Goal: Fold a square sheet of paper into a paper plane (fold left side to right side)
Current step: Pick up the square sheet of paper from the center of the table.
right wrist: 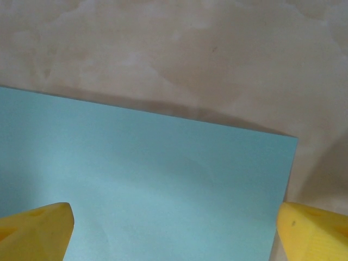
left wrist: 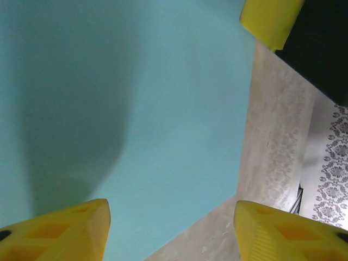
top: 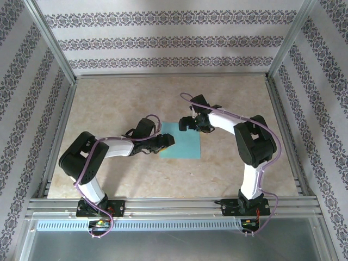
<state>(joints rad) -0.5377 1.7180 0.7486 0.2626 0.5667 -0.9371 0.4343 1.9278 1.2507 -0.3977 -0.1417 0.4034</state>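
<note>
The square sheet of paper (top: 184,142) lies flat mid-table: thin, smooth matte teal with crisp straight edges and a sharp corner. The left gripper (top: 166,140) sits over its left edge, chunky yellow wedge-shaped fingers (left wrist: 70,234) spread apart, nothing pinched. The right gripper (top: 188,124) hangs at the far edge, jaws wide too. Underneath, the table (top: 119,109) is beige with cloudy marble-like mottling.

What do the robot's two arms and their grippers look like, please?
Both the left arm and right arm have white links with black joints. A lilac cable loops along each. The left gripper and right gripper are black, with yellow fingers.
</note>
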